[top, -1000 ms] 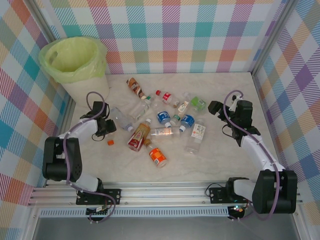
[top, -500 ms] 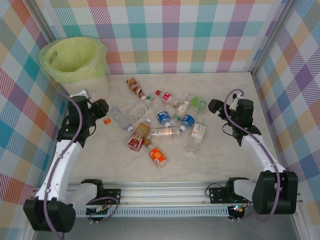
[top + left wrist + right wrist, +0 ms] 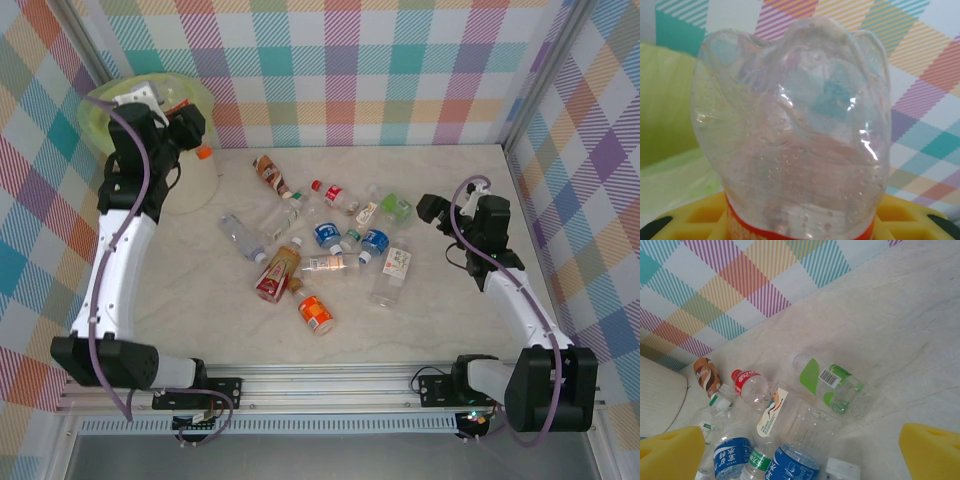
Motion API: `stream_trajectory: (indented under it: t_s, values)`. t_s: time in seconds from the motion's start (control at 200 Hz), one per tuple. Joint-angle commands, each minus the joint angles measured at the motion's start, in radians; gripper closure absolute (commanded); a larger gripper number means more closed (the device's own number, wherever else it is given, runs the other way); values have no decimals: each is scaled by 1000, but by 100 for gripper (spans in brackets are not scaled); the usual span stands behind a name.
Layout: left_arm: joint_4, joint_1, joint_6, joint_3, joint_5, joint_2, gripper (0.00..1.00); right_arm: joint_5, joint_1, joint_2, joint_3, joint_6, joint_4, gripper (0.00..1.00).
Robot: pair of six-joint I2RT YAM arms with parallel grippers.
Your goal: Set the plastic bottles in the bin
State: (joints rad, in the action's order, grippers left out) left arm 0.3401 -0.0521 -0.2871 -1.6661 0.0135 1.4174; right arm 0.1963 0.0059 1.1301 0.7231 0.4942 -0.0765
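While my left claw (image 3: 188, 128) hangs at the bin's (image 3: 97, 112) bagged rim, it is clenched on a clear plastic bottle (image 3: 795, 135).
Yellow gridded pads (image 3: 690, 220) pinch its orange-banded waist; the lobed, droplet-speckled base juts past them, orange cap just outside the bin's rim. My right claw (image 3: 432, 212) stands spread wide, holding nothing, well right of the bin. Other bottles (image 3: 320, 240) lie scattered on the marbled table (image 3: 200, 300) right of the bin: one green label (image 3: 827, 380) carries a barcode, one blue label (image 3: 732, 455) white characters I cannot read.
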Motion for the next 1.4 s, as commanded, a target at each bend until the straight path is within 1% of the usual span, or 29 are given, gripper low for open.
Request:
stream_trajectory:
  t_s: [0.0, 0.08, 0.19, 0.305, 0.4, 0.46, 0.495, 0.555, 0.565, 0.57, 0.62, 0.645, 0.675, 0.73, 0.77, 0.8, 0.83, 0.96, 1.045, 1.28, 1.395]
  values:
    - [28, -4, 78, -172, 122, 115, 62, 27, -5, -39, 38, -2, 9, 0]
    - [86, 0, 113, -305, 209, 225, 62, 28, -4, -51, 39, -14, 34, 0]
    - [142, 12, 143, -446, 317, 354, 61, 26, -5, -69, 50, -37, 72, 0]
    - [241, 36, 151, -615, 372, 496, 59, 25, -4, -95, 49, -56, 105, 0]
    - [361, 53, 146, -804, 399, 635, 56, 30, -5, -110, 45, -64, 131, 0]
    - [471, 63, 129, -976, 412, 740, 53, 33, -5, -118, 41, -69, 147, 0]
    - [551, 69, 117, -1115, 427, 814, 51, 33, -5, -123, 39, -73, 157, 0]
    - [702, 79, 101, -1387, 436, 973, 48, 29, -5, -130, 39, -82, 176, 0]
    - [725, 82, 99, -1489, 435, 1001, 48, 28, -5, -130, 38, -83, 179, 0]
    - [736, 82, 97, -1504, 435, 1015, 48, 27, -5, -132, 38, -83, 182, 0]
    - [702, 94, 74, -1406, 435, 988, 46, 23, -4, -137, 39, -89, 194, 0]
    - [704, 100, 57, -1392, 429, 985, 46, 22, -5, -139, 39, -91, 200, 0]
    - [721, 108, 43, -1413, 419, 998, 46, 21, -5, -141, 39, -94, 206, 0]
    - [783, 117, 22, -1510, 397, 1060, 45, 19, -4, -142, 39, -98, 214, 0]
    - [783, 121, 14, -1480, 387, 1051, 44, 19, -4, -144, 38, -100, 220, 0]
    - [797, 122, 8, -1493, 385, 1059, 42, 19, -5, -142, 38, -101, 220, 0]
    - [814, 122, 6, -1514, 385, 1074, 39, 19, -5, -142, 39, -103, 223, 0]
    - [835, 122, 3, -1515, 370, 1078, 18, 17, -4, -135, 35, -101, 226, 0]
    - [831, 123, 12, -1515, 332, 1069, 10, 16, -4, -128, 35, -102, 228, 0]
    - [797, 120, 81, -1515, 241, 1007, 0, 12, -4, -117, 32, -100, 231, 0]
    - [797, 122, 94, -1482, 196, 950, 0, 13, -5, -103, 27, -98, 224, 1]
